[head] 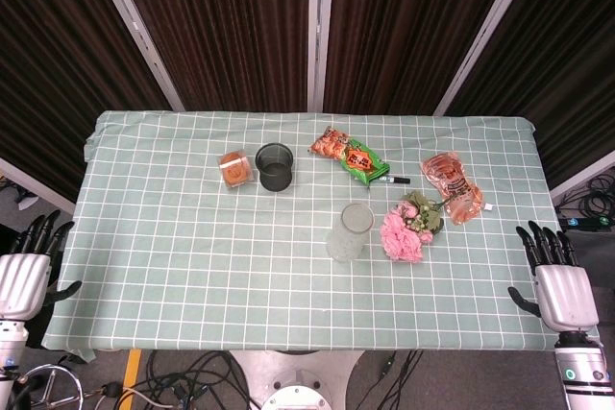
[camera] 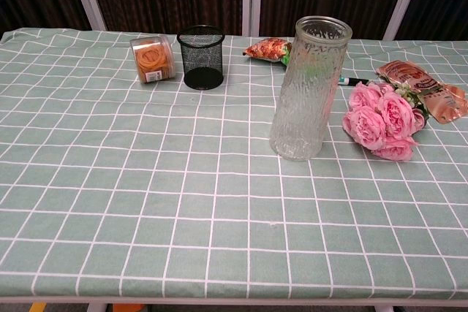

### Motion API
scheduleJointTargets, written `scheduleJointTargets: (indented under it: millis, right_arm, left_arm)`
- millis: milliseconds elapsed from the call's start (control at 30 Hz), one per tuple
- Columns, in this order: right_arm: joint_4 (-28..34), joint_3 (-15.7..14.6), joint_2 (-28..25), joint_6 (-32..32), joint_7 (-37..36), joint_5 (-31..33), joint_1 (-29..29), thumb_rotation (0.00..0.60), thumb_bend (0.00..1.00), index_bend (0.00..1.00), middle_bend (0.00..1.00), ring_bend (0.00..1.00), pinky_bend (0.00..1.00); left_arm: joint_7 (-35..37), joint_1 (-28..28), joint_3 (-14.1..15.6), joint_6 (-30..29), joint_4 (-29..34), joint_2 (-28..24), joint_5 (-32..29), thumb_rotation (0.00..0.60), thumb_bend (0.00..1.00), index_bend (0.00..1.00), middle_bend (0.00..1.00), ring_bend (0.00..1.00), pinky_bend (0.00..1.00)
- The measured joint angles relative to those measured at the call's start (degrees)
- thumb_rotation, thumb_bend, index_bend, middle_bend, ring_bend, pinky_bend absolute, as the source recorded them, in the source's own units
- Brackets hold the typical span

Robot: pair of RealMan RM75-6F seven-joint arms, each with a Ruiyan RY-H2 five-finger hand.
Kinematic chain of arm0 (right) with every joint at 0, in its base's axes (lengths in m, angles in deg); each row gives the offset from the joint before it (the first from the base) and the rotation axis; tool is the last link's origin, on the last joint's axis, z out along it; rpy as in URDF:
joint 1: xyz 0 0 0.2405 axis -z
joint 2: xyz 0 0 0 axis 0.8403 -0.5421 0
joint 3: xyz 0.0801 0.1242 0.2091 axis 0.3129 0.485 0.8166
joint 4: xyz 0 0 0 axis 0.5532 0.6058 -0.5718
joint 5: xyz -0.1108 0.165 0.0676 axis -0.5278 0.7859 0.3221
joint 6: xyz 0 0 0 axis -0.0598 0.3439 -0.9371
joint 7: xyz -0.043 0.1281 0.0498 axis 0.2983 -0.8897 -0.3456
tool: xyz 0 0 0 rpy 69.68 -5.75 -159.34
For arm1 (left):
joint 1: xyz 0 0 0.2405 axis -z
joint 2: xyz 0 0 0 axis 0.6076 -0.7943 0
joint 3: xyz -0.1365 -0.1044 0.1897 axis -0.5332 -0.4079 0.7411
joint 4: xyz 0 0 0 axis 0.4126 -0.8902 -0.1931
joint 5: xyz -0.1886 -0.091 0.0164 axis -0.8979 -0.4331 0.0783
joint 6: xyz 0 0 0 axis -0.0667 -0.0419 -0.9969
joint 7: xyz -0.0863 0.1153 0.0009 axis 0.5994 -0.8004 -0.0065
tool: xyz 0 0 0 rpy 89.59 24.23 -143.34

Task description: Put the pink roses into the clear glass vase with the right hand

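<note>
Bare cloth lies between the right hand (head: 559, 280) and the pink roses (head: 404, 233), with the clear glass vase (head: 350, 231) just beyond.

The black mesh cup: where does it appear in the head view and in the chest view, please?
Head view: the black mesh cup stands left of centre, toward the table's far side, just right of the orange tub.
Chest view: it stands upper left, again just right of the orange tub.
Shared landmark: the clear glass vase, to its right and nearer the robot.
</note>
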Motion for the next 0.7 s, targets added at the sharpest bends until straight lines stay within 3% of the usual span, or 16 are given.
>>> scheduleJointTargets:
  millis: [700]
  right_arm:
    - [-2.32,0.03,0.64,3.63,0.06,0.93,-2.03,0.600,0.10,0.00,0.00,0.00,0.00]
  left_arm:
    - [-0.80,0.16,0.90,0.97,2.01,-1.44,0.55,0.600,0.08,0.13,0.01,0.00,0.18]
